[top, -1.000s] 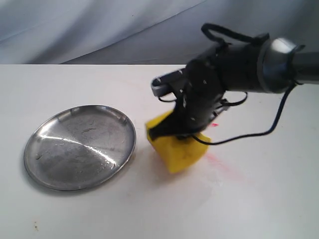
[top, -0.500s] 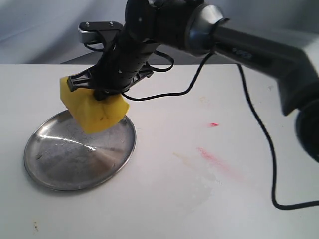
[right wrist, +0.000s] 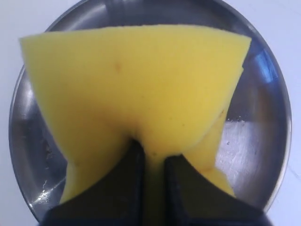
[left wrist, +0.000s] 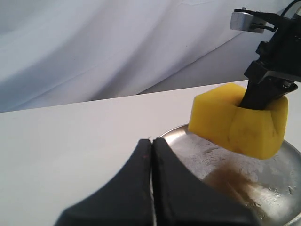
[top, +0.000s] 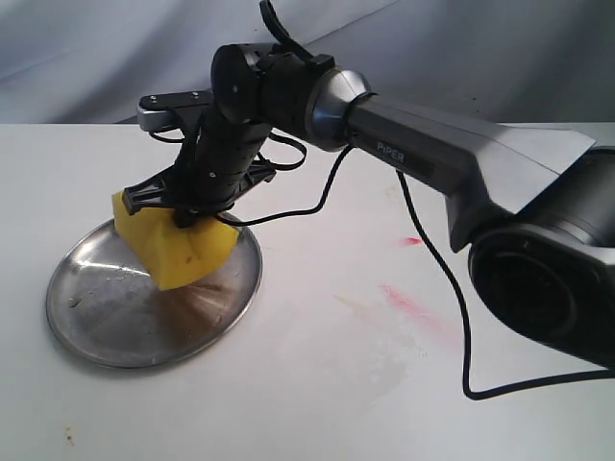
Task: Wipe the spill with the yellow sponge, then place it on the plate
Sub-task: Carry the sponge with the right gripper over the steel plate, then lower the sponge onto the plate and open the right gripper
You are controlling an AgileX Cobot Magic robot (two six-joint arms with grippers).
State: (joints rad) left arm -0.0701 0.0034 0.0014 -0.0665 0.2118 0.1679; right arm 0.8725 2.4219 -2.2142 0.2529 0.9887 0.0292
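Right at the fingertips of the right gripper (right wrist: 153, 181) the yellow sponge (right wrist: 136, 80) is pinched hard. The two dark fingers (right wrist: 134, 188) bite into its top, and the foam caves into a deep crease between them. That tells me how it handles: soft, springy and very light, with a porous skin that shouldn't slip. It will puff back to its block shape once let go, so it could hop or roll a little on landing. A grip across the middle of the top, as here, looks sound to me (a shallower nip at one corner would let it swing).

Beyond the fingertips the sponge fans out wide. It's close to a cube, so it has no real long axis, but squeezed like this its broadest run lies crosswise to the fingers. From the room it hangs tilted, one corner pointing down.

Under that corner is the silver plate (top: 101, 317). The sponge (top: 178, 250) is over the plate's far side, low to the metal, though I can't tell if it touches.

Well off to the side of the fingers, the table shows a faint tan mark (top: 351, 305) and a pink streak (top: 415, 307).

Farther off, the left gripper (left wrist: 151, 155) has its fingers together on nothing, watching from well away from the plate.
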